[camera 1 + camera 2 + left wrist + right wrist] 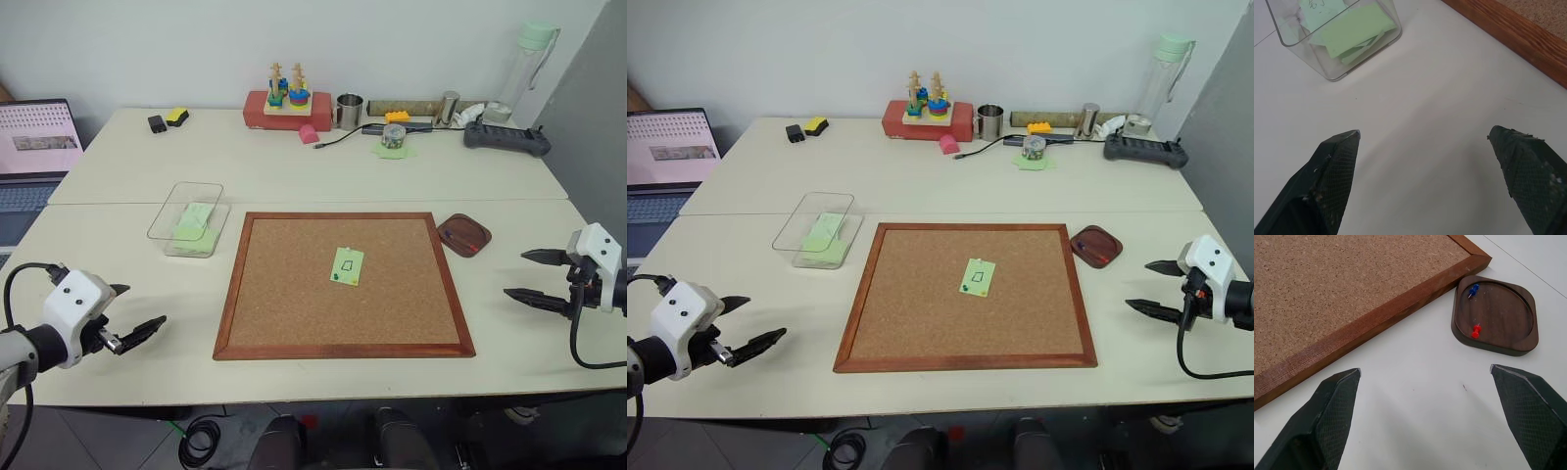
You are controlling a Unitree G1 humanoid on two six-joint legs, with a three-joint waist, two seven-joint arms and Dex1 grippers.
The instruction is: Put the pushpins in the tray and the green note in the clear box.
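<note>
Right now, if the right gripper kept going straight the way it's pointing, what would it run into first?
Probably the bare table, since the right gripper tilts downward; just beyond lie the tray and the corkboard frame. Depth is uncertain.

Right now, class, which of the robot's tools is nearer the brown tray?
Right. The right tool hovers open just beside the tray, while the left tool is across the corkboard from it.

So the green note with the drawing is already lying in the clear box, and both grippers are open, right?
Not quite. The green note is pinned on the corkboard, as the left eye view shows; the clear box holds other green papers. Both grippers are open.
</note>
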